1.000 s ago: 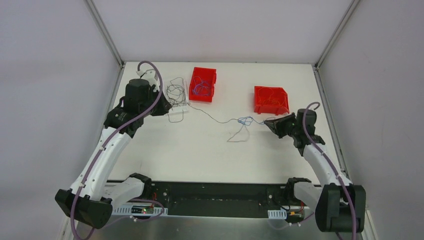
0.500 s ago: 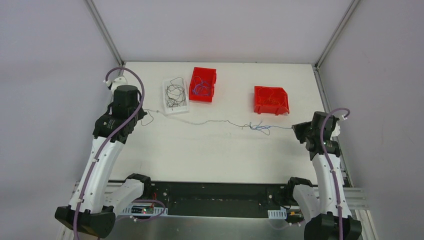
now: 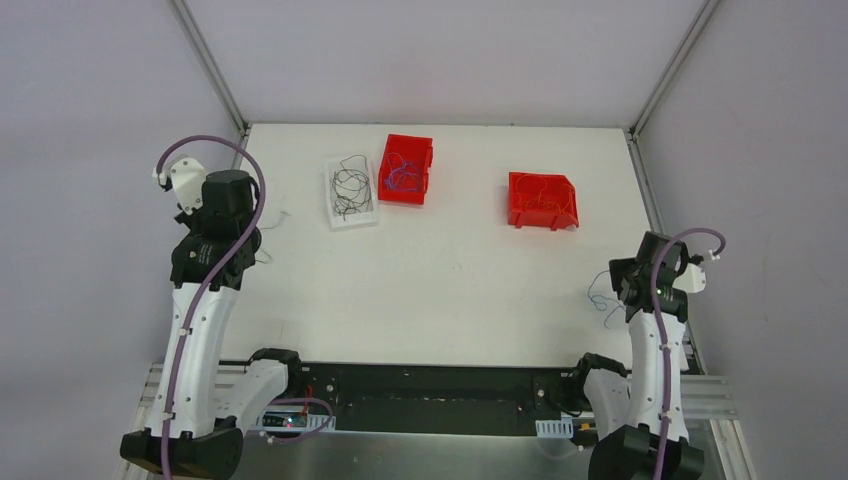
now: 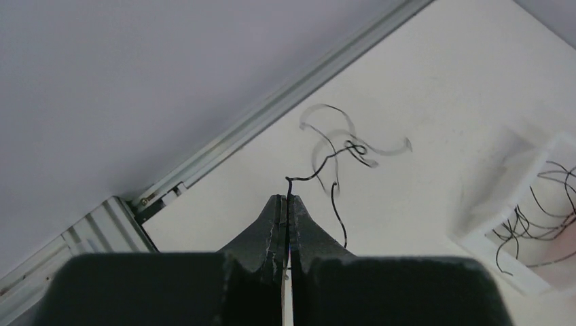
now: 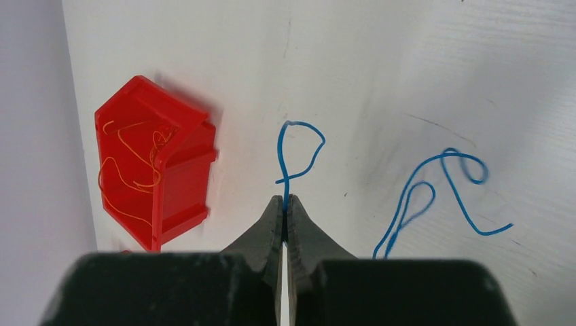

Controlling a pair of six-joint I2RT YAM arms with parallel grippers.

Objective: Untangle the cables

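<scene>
Both arms have swung outward since the earlier frames. Then the claws were nearer mid-table with one thin line strung between them. Now the left arm is at the left edge of the overhead view and the right arm at the right edge, and no line spans the table (image 3: 450, 290).

Left claw (image 4: 286, 204): jaws pinched together on the black cable (image 4: 319, 159). It rises from the tips, bends toward frame centre and ends in a small tight curl. A loose end hangs back down, right of the tips.

Right claw (image 5: 284, 204): closed on the blue cable (image 5: 302, 146), which climbs from the tips into an open loop just above them. A second blue strand (image 5: 435, 183) lies at the right of that frame, apart from the tips; possibly the same cable.

Red bin (image 5: 183, 183), upper left of the right wrist frame, holds orange cables (image 5: 129, 163). Overhead, upper centre: a white tray (image 3: 352, 224) of black strands, with another red bin (image 3: 403, 197) just beside it.
</scene>
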